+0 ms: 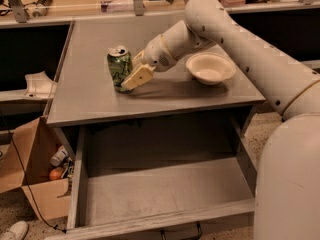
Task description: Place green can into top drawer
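Currently the green can stands upright on the grey worktop, pull tab up and long axis vertical. It sits in the left half of the surface, nearer the front edge than the back edge and well clear of both. The gripper is right against the can's lower right side, its tan tip touching or all but touching the label. From this angle I cannot tell whether it has closed on the can or is only pressed beside it, since the far side of the can hides whatever sits behind it. The arm reaches in from the right edge of the worktop, angled down and leftward, passing just behind a cream bowl in the right half. So the can lies toward the left edge from the gripper, and any grasp would come side-on, across the can's width rather than from above. The top drawer is pulled fully open below the front edge. Its grey floor is bare, its dark handle is at the bottom of the view, and nothing is in it yet. I judge the step in hand to be securing the can. After that the carry would be forward over the front edge and down, and the can's upright balance matters if the hold is shallow. A cardboard box sits on the floor beyond the left edge.
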{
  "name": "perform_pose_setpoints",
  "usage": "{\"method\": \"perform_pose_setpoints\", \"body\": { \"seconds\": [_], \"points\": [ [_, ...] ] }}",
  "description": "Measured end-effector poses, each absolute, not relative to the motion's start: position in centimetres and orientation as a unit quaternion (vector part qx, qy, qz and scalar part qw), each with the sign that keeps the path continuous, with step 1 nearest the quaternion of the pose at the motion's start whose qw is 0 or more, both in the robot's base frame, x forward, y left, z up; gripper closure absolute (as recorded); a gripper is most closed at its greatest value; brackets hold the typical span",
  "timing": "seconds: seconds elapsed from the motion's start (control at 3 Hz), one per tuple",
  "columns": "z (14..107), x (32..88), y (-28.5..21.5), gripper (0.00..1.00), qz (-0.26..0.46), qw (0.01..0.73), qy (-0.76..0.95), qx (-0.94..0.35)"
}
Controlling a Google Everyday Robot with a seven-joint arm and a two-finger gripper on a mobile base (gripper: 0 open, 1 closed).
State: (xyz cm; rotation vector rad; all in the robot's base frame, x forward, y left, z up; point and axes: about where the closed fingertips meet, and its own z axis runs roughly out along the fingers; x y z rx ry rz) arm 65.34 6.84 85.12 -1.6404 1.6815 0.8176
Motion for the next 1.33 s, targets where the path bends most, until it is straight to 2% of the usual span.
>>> {"method": "perform_pose_setpoints", "body": {
  "seconds": [0.33, 0.67, 1.33],
  "points": [
    [85.1, 65.3, 6.8, 0.89, 0.311, 0.321, 0.64, -0.625],
    [85.1, 65.3, 6.8, 1.0, 0.311, 0.321, 0.64, -0.625],
    [87.8, 64.8, 6.3, 1.0, 0.286, 0.322, 0.648, -0.628]
  ]
}}
